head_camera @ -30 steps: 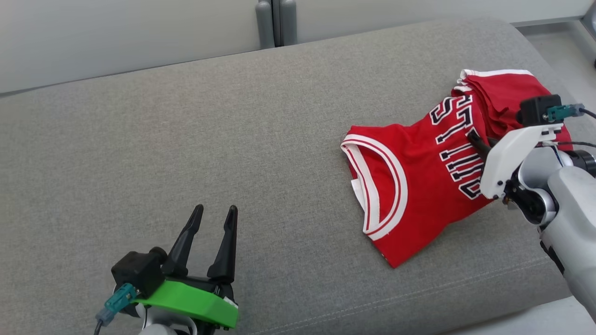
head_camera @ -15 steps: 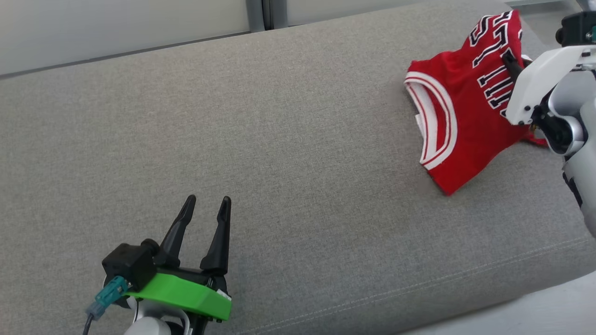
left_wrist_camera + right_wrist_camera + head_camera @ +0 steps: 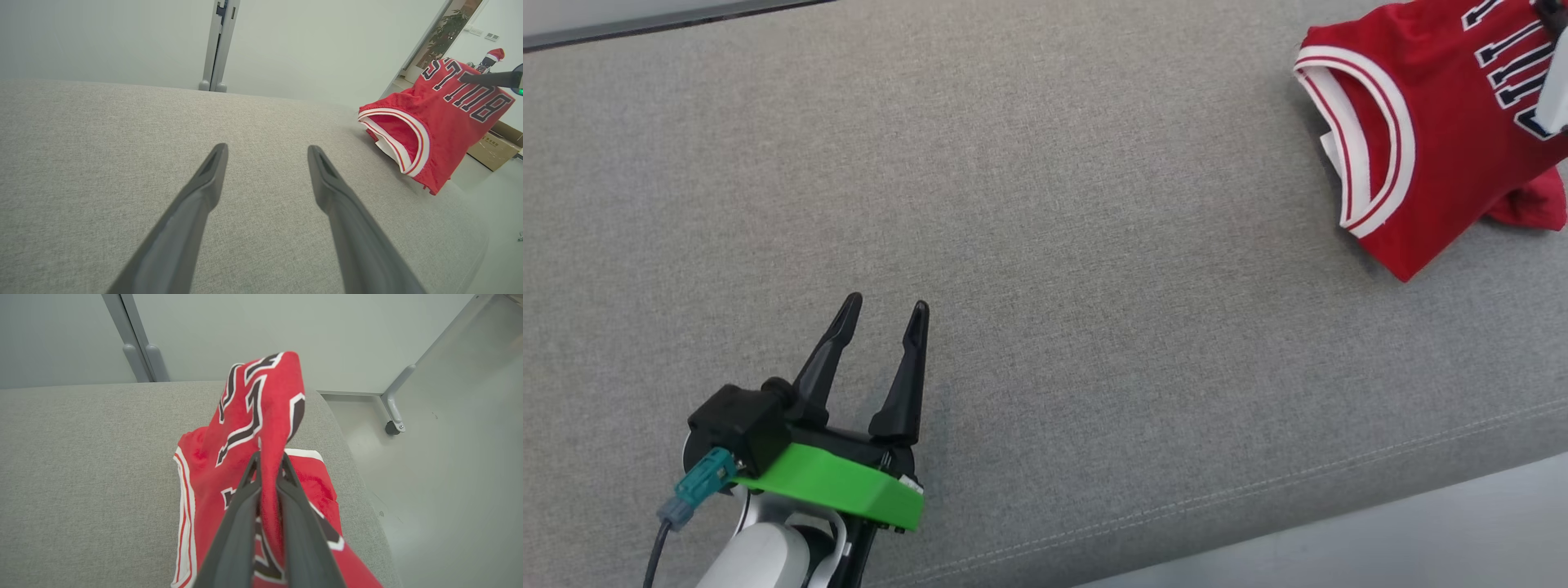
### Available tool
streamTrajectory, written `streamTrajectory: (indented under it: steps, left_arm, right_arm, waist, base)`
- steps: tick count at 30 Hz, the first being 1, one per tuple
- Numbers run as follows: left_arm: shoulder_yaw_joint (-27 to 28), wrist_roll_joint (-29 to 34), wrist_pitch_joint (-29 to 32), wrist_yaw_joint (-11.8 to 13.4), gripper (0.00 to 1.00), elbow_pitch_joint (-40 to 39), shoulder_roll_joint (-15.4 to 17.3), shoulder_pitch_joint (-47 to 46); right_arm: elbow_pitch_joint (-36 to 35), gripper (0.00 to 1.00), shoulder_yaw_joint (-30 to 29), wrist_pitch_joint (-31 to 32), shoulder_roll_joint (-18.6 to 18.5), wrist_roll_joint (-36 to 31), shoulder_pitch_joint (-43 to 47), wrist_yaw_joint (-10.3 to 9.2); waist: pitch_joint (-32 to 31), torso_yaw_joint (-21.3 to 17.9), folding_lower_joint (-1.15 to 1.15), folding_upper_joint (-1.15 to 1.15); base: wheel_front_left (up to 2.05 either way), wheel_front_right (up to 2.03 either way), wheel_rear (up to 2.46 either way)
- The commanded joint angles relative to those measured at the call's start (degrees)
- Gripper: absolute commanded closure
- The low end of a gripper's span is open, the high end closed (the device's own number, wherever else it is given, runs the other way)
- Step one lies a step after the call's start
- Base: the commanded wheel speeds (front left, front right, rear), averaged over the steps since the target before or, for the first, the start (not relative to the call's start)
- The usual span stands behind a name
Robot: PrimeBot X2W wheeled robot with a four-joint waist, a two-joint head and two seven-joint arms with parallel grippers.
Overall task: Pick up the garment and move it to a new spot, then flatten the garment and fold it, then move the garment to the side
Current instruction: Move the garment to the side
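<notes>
the red garment (image 3: pixel 1429 139), upper right of the head view, hangs part-lifted, pinched in the closed right gripper (image 3: pixel 269 459); left gripper (image 3: pixel 886 304) gapes empty, lower left. the move seems just begun; flattening and folding remain.

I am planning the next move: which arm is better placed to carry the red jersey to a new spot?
The right: the right gripper is shut on a fold of the red jersey. The left gripper stands open, far from it.
</notes>
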Motion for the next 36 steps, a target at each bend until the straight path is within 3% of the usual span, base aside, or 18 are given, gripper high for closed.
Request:
streamTrajectory:
  steps: [1, 7, 12, 27, 28, 29, 31, 36]
  left_arm:
    - [-0.08, 0.67, 0.35, 0.4, 0.0, -0.95, 0.76, -1.38]
    - [-0.39, 2.19, 2.36, 1.33, 0.0, -4.5, 2.2, -2.68]
    - [-0.59, 3.12, 3.78, 1.93, 0.0, -6.43, 2.91, -3.54]
    - [-1.95, 6.16, 8.15, 3.34, 0.0, -12.26, 5.59, -5.94]
    - [-2.07, 6.26, 8.3, 3.44, 0.0, -12.55, 5.69, -5.97]
    - [-2.22, 6.5, 8.67, 3.53, 0.0, -12.8, 5.78, -6.03]
    - [-2.45, 6.74, 9.05, 3.64, 0.0, -13.18, 5.86, -6.21]
    - [-2.78, 7.07, 9.6, 3.95, 0.0, -13.81, 6.06, -6.05]
  right_arm:
    - [-0.62, 1.0, -0.38, 0.45, -1.48, 0.36, -1.08, -0.07]
    - [-0.52, 1.0, -1.03, -0.39, -5.84, -1.62, -2.49, -0.07]
    - [2.7, 1.0, -1.98, -3.97, -7.28, -5.04, -2.17, -0.08]
    - [21.52, 0.99, -8.19, -18.26, -5.45, -20.07, -5.72, -0.08]
    - [22.59, 0.68, -8.74, -18.78, -5.1, -20.97, -6.28, -0.08]
    - [23.56, 0.54, -9.6, -19.63, -5.03, -21.73, -6.7, -0.08]
    - [25.71, 0.0, -10.59, -20.8, -4.58, -23.31, -7.02, -0.08]
    - [29.19, 0.0, -12.79, -23.27, -3.94, -25.89, -6.6, -0.08]
  waist:
    - [2.2, 0.57, 0.0, 0.0]
    - [6.15, 1.3, 0.0, 0.0]
    - [8.93, 2.25, 0.0, 0.0]
    - [15.84, 5.01, 0.0, 0.0]
    - [15.98, 4.92, 0.0, 0.0]
    - [16.09, 4.81, 0.0, 0.0]
    - [16.19, 4.55, 0.0, 0.0]
    - [15.82, 3.5, 0.0, 0.0]
  base:
    - [0.0, 0.0, 0.0]
    - [0.0, 0.0, 0.0]
    - [0.0, 0.0, 0.0]
    - [0.0, 0.0, 0.0]
    - [0.0, 0.0, 0.0]
    - [0.0, 0.0, 0.0]
    - [0.0, 0.0, 0.0]
    - [0.0, 0.0, 0.0]
